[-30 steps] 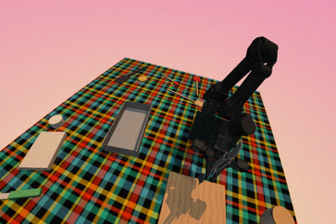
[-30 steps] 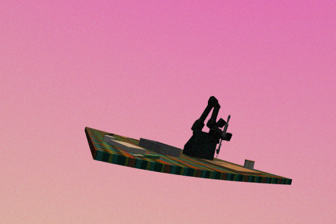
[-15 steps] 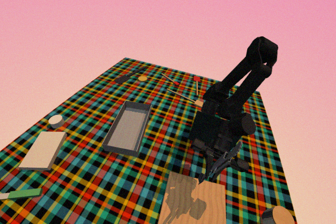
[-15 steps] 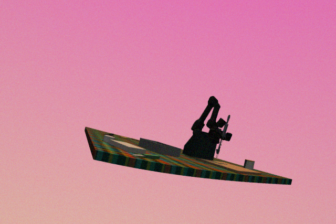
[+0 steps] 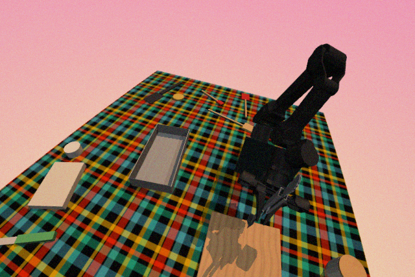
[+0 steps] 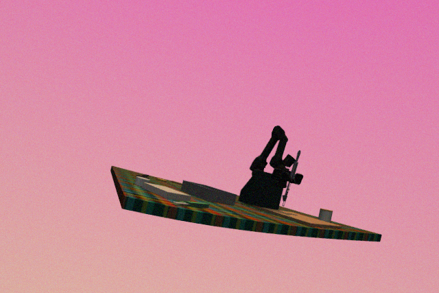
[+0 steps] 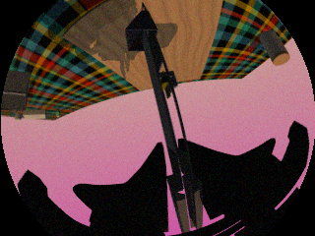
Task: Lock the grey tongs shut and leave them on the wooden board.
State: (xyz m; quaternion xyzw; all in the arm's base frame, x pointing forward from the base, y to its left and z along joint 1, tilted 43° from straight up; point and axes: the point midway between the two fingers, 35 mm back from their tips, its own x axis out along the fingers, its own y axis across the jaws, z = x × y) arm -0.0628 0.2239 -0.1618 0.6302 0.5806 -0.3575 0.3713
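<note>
The grey tongs (image 5: 273,202) (image 6: 295,169) (image 7: 159,93) are held steeply in the air, tips up and hinge end down over the far edge of the wooden board (image 5: 268,245) (image 6: 304,217) (image 7: 199,29). Their two arms lie close together with a narrow gap. My gripper (image 7: 169,145) is shut on the tongs, one dark finger on each side of the arms. Whether the lock inside the hinge has caught cannot be seen. The roasting tin (image 5: 150,184) (image 6: 209,192) stands apart from the board, with nothing lying across it.
A cylinder with a tan top (image 5: 350,267) (image 6: 325,215) (image 7: 273,46) stands beside the board. A pale block (image 5: 56,185) (image 6: 166,189), a white-topped round thing (image 5: 72,148) and a green-handled tool (image 5: 36,236) lie to the left of the tin. Several utensils lie at the far end.
</note>
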